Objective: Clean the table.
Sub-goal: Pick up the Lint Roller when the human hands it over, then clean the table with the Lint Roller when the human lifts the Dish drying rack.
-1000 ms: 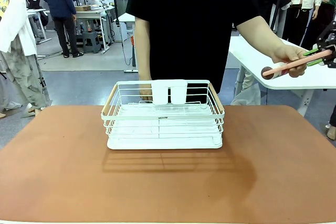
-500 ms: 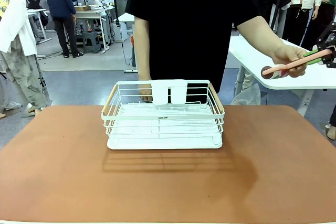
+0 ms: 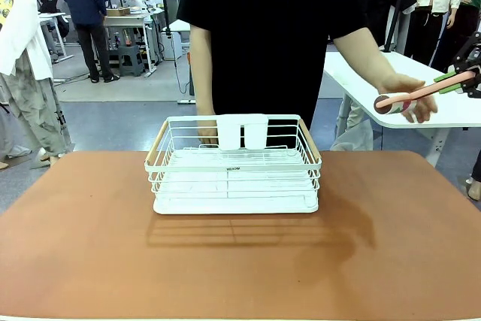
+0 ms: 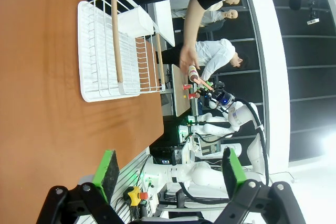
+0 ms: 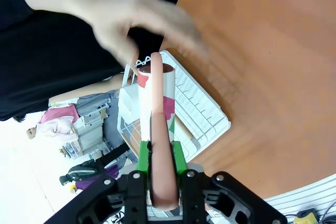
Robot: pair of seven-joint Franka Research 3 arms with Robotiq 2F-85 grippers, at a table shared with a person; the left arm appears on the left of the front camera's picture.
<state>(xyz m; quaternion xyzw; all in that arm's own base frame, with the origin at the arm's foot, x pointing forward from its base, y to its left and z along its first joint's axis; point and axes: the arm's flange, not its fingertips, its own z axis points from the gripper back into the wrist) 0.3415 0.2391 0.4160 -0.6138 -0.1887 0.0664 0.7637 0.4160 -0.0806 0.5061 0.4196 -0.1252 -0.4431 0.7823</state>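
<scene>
— What is the tabletop [image 3: 391,261] like?
— A wide, matte terracotta slab with rounded corners, spanning the foreground of the front view. At its far middle stands a white wire basket [image 3: 233,178]. It is made of thin rods, with a flat white tray underneath, tan wood-like rails along both short sides and a white cup holder at the far rim.

— And the right gripper [image 5: 157,153]?
— Its jaws are clenched on the smooth pink handle of a lint roller [image 5: 153,90], with a green pad pressed on either side. The roll is a cylinder in a white and red wrapper. The front view places all this off the tabletop's right side, up over a smaller white-topped table [image 3: 361,73].

— The person?
— Standing behind the basket in a black shirt. One hand [image 3: 406,94] is at the roll end. The right wrist view shows it blurred, so I cannot tell whether it touches.

— The left gripper [image 4: 169,161]?
— Its own wrist view shows the jaws released, wide apart with nothing between them, above the tabletop's edge. That view also shows the basket's wooden rail from the side and the other arm far off.
</scene>
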